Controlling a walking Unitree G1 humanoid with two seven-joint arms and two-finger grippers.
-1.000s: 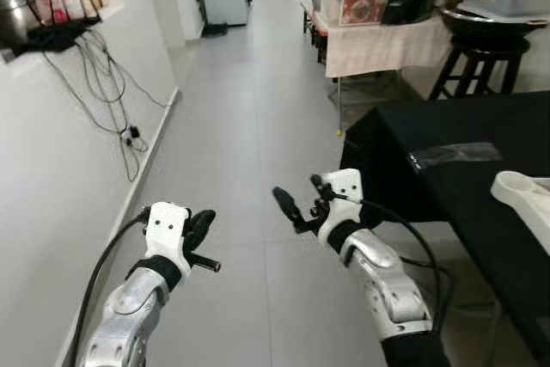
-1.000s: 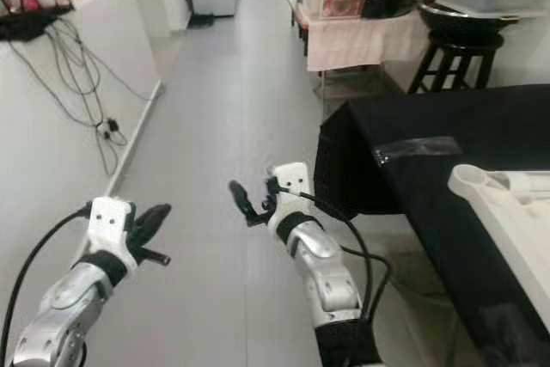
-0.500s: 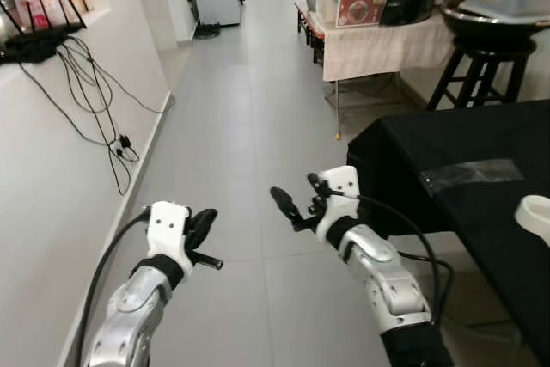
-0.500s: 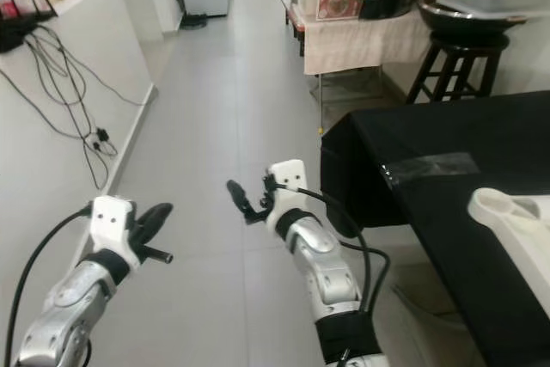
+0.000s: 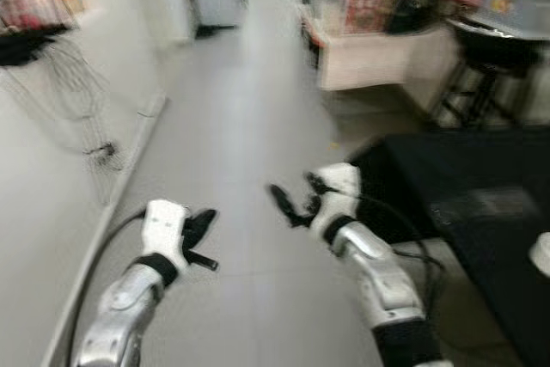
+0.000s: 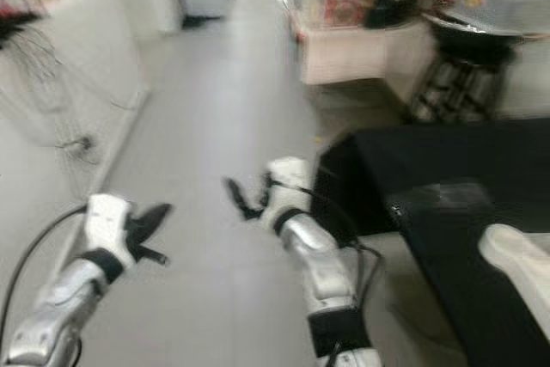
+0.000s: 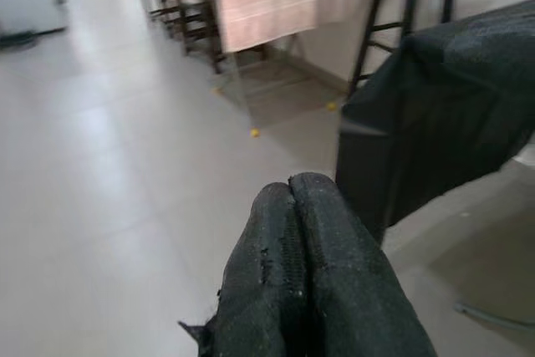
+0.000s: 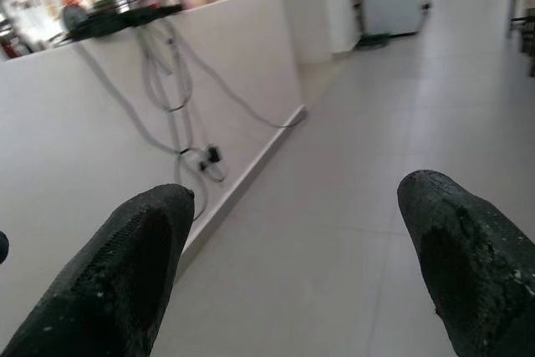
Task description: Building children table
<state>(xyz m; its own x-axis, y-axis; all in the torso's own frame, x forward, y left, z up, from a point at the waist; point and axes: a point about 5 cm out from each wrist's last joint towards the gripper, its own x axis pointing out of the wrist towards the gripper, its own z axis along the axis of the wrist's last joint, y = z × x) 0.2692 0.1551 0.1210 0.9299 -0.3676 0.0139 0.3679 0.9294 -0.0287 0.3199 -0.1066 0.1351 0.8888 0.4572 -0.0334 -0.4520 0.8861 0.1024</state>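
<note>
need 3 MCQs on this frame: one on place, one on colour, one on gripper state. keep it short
1. Where is the black-covered table relative to the robot?
A. Ahead on its right
B. Ahead on its left
C. Directly behind the cables

2. What colour is the part lying on that table?
A. Red
B. White
C. Blue

3. How do the two grippers stand?
A. Both open
B. Left gripper shut, right gripper open
C. Left open, right shut

Answers:
1. A: the black cloth sits at the right side of both eye views.
2. B: a pale white piece shows at the table's near edge.
3. B: the left wrist view shows the fingers pressed together; the right wrist view shows them wide apart, nothing between.
</note>
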